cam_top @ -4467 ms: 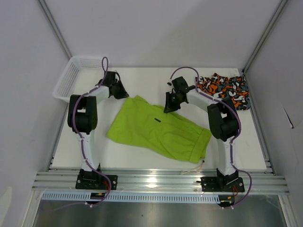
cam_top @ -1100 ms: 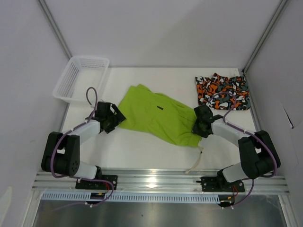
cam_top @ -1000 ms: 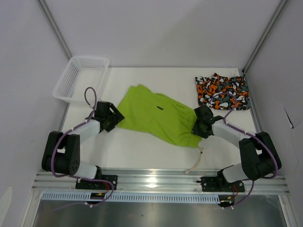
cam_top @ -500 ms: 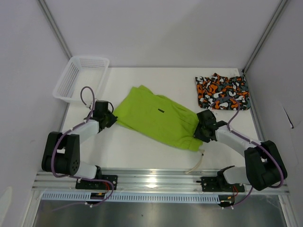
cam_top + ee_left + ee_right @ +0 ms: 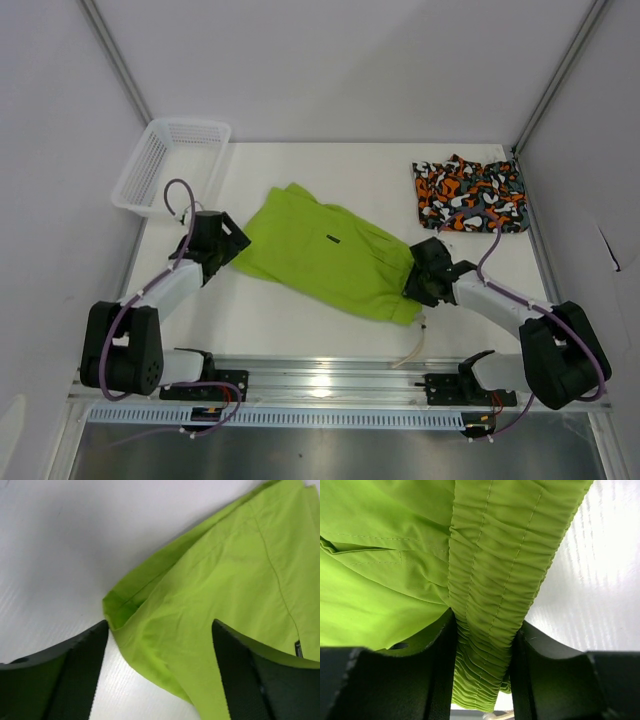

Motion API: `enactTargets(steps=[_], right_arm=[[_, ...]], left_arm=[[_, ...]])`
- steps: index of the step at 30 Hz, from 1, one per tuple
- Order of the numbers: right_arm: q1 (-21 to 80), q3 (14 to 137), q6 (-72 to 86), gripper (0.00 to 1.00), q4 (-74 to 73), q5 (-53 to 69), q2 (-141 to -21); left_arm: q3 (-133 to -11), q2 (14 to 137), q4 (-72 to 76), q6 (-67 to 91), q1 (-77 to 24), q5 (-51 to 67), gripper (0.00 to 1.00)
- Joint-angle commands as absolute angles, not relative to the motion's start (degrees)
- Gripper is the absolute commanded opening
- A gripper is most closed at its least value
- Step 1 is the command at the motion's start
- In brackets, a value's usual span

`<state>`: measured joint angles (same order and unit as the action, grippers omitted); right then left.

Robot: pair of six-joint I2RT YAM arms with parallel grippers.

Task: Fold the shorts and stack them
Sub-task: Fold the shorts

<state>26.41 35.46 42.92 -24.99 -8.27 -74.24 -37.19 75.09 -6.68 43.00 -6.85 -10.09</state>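
Two pairs of shorts on the white table point(image 5: 300, 330). Spread flat across the middle, slanting from far left to near right, the lime green shorts point(image 5: 325, 255); folded flat in the far right corner, well apart, the camo shorts point(image 5: 470, 193). At the far left corner, just beyond the left arm, a white mesh basket point(image 5: 170, 165). Trailing from the green waistband toward the near edge, a white drawstring point(image 5: 413, 345).

Clenched on the gathered waistband at the near right end of the green pair, the right gripper point(image 5: 420, 282), elastic pinched between its fingers point(image 5: 440, 680). Released at the left hem corner, the left gripper point(image 5: 218, 243), jaws wide, cloth lying between them on the table.

Against a second ago: left gripper farther toward the basket, right gripper closer to the near edge, green pair shifted slightly with them.

Matte white tabletop; aluminium rail point(image 5: 330, 385) along the near edge carrying both arm bases; plain pale walls point(image 5: 330, 70) on three sides.
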Motion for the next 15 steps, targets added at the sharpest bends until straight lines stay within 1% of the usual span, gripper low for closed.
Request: enactTargets(steps=[1,2,3,4,5,7,8,9,10,11,13,14,15], right_arm=[[28.82,34.63,45.17,0.44,-26.9,-7.65,-72.6],[29.18,34.72,45.44,0.5,-26.63,-7.39,-72.42],[29.53,34.89,45.87,0.67,-26.63,-7.21,-72.42],[29.97,35.15,46.23,0.71,-26.89,-7.21,-72.51],[30.75,35.77,46.23,0.76,-27.33,-7.29,-72.51],[31.72,36.56,46.4,0.77,-28.73,-8.87,-72.51],[33.21,37.17,47.02,0.78,-31.0,-12.01,-72.25],[34.09,38.22,47.63,0.83,-32.33,-13.69,-71.81],[34.8,38.58,47.81,0.84,-34.08,-14.84,-71.63],[36.37,38.93,48.07,0.91,-35.06,-16.94,-71.2],[37.87,40.42,48.95,0.92,-38.12,-18.89,-71.1],[39.62,41.04,49.39,0.99,-39.45,-20.11,-71.89],[40.51,41.57,50.61,1.0,-40.68,-22.3,-72.33]], left_arm=[[-34.99,69.54,-6.76,42.09,-6.42,-8.53,0.9],[-34.37,68.48,-6.68,42.27,-6.5,-7.57,0.92],[-32.19,67.51,-6.68,42.54,-6.59,-5.56,0.93],[-31.3,66.37,-6.33,42.97,-6.85,-4.58,0.93],[-30.68,63.83,-6.42,43.15,-7.9,-4.05,0.93],[-29.36,61.27,-7.38,43.77,-9.83,-4.57,0.93],[-29.36,59.0,-8.86,43.94,-12.54,-5.09,0.94],[-29.44,57.84,-9.83,44.29,-13.96,-7.01,0.94],[-30.14,57.05,-10.71,44.38,-15.45,-7.99,0.94],[-30.49,56.26,-12.81,44.56,-17.64,-8.87,0.94],[-31.28,54.59,-14.14,44.74,-19.33,-9.4,0.94],[-31.55,54.15,-15.46,44.74,-19.6,-9.32,0.95],[-31.64,53.36,-15.9,44.91,-19.86,-9.23,0.95]])
